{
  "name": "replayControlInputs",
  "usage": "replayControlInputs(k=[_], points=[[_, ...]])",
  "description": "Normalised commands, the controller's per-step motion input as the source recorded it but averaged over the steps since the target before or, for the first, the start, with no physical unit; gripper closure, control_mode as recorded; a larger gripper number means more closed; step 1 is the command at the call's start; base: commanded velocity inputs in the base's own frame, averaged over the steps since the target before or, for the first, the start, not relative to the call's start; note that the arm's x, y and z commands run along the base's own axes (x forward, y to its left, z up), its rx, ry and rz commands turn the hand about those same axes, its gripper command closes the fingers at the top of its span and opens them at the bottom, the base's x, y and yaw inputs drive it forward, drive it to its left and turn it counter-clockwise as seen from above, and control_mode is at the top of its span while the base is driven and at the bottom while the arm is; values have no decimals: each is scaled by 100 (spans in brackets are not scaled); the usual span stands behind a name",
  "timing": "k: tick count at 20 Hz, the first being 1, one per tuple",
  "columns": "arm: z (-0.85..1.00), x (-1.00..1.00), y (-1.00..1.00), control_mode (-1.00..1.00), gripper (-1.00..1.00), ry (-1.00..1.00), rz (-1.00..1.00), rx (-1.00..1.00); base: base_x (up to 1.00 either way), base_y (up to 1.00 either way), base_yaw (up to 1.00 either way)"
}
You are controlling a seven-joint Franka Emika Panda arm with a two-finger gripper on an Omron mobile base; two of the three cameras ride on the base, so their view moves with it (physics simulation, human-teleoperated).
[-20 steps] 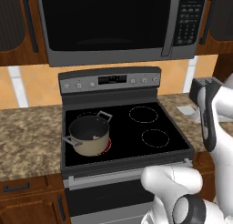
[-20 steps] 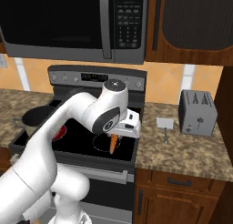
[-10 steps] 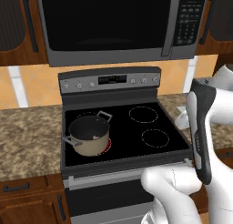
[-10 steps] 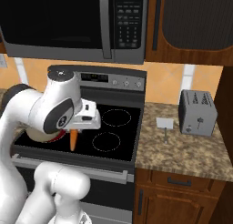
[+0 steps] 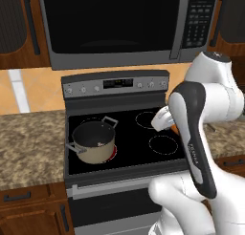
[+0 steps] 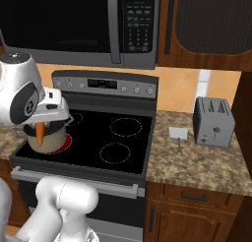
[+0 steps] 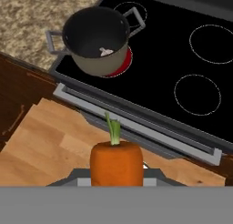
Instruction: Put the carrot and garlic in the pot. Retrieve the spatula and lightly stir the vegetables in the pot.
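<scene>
Left base view: the round tan-sided pot (image 5: 94,142) sits on the black stove's (image 5: 129,143) front-left burner.

Right base view: the gripper (image 6: 39,133) holds the orange tapered carrot (image 6: 39,133) point down, in front of the pot.

Hand view: jaws closed on the carrot; the small whitish garlic (image 7: 106,51) lies inside the pot.

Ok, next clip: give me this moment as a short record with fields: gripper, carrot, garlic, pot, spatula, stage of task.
gripper: shut on the carrot, held in the air in front of the stove
carrot: in the grip, green stub visible in the hand view, not yet in the pot
garlic: pale lump already lying on the pot's dark bottom
pot: upright on the front left burner, which glows red beneath it
spatula: on the counter beside the toaster, untouched
stage: carrot being carried; stirring not begun
</scene>
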Motion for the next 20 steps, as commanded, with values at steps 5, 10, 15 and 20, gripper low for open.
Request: replayControlInputs(k=[5,10,15,20], points=[[-14,29,84,-100,100,-16,3,-4,0,0,0],[-39,59,56,-100,100,-9,0,-2,0,0,0],[-35,79,47,-100,100,6,0,0,0,0,0],[-48,76,49,-100,100,11,0,0,0,0,0]])
